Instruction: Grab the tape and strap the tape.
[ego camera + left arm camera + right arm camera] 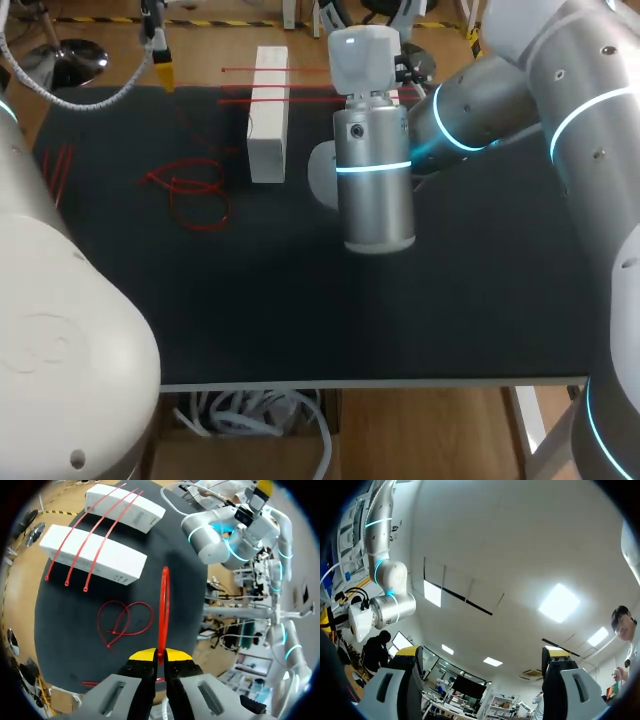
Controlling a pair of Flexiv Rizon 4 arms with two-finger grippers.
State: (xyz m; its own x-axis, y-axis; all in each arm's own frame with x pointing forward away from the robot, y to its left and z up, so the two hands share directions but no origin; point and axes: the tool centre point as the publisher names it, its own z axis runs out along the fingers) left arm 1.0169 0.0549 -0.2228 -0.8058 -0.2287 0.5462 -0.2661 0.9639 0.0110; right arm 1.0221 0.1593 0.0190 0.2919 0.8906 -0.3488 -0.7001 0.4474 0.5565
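While the left gripper (161, 656) was pinched shut on the near end of a red tie (163, 605), the strip stood straight out ahead of the yellow tips, clear of the black table (65, 630) below it. Right gripper (482, 652): fingers spread wide, nothing between them, aimed up at the ceiling rather than at the work. On the table just beside the held tie lay a tangle of looped ties (125, 622). Farther ahead, two white blocks (95, 555) lay side by side with three straight ties (75, 550) bridging both. Head view: the left gripper hung over the far left corner, and the right arm (375, 190) came in from the right and stood at mid-table, just right of the one block fully visible and covering most of the other. A few spare ties (58, 168) lay at the left edge. Judgement: grab done, strapping in hand, and the held tie was not seen closed round anything. To do it well, hold the pinch firm so the strip cannot swivel. Turn the right fingers toward the free end and take it close to the tip. Line the tail square with the head before feeding. Which end carried the head could not be told.
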